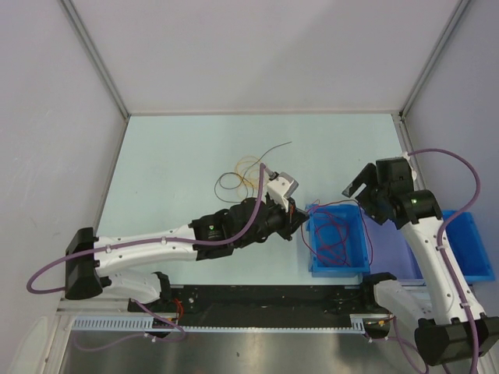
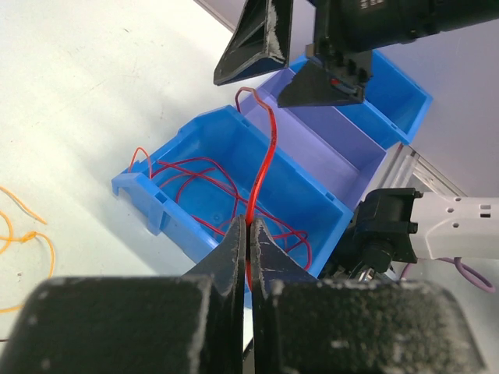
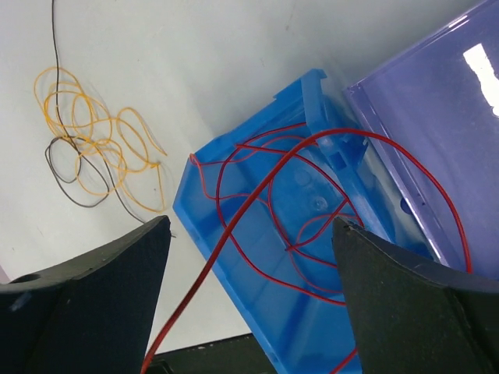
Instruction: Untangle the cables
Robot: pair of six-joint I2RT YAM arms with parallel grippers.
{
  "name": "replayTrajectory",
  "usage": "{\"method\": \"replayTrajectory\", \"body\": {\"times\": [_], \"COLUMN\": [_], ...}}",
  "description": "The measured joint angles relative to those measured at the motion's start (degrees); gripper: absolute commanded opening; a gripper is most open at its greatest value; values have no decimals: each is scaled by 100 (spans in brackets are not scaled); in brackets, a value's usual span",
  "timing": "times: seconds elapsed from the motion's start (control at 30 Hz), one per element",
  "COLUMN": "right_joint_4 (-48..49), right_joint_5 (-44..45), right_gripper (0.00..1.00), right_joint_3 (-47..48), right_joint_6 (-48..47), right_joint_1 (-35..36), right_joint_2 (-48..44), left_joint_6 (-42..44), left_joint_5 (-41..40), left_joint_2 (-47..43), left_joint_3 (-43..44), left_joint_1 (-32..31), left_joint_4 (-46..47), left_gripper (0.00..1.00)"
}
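Note:
My left gripper is shut on a thin red cable and holds it up at the near-left edge of a blue bin. The cable's loops lie in that bin, seen also in the right wrist view. My right gripper is open and empty above the bin, its fingers spread on either side of the raised cable. A bunch of orange, yellow and black cables lies on the table behind the left gripper, also in the right wrist view.
A purple bin and another blue bin stand right of the first one. Grey walls enclose the pale table. Thick mauve hoses run along both arms.

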Motion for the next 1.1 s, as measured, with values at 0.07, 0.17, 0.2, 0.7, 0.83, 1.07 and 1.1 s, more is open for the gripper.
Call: {"method": "replayTrajectory", "body": {"times": [0.07,0.17,0.2,0.7,0.83,1.07,1.1], "right_joint_4": [101,295,356,551,546,566,575], "right_joint_5": [-31,-61,-74,-393,-448,-533,-551], "right_gripper": [73,46,36,46,43,20,18], "right_joint_3": [-68,-87,-87,-87,-94,-214,-225], "right_joint_6": [28,37,31,-83,-81,-81,-74], "right_joint_1": [-37,-70,-72,-85,-79,22,42], "right_joint_2": [76,107,116,195,203,282,295], "left_joint_6": [0,2,2,44,44,44,44], "left_joint_5": [2,11,15,15,13,9,11], "left_joint_2": [0,0,0,0,0,0,0], "left_joint_3": [-20,-46,-52,-52,-52,-52,-52], "left_joint_1": [-4,-11,-11,-15,-15,-15,-15], "left_joint_4": [2,2,4,42,42,46,46], "left_gripper": [0,0,0,0,0,0,0]}}
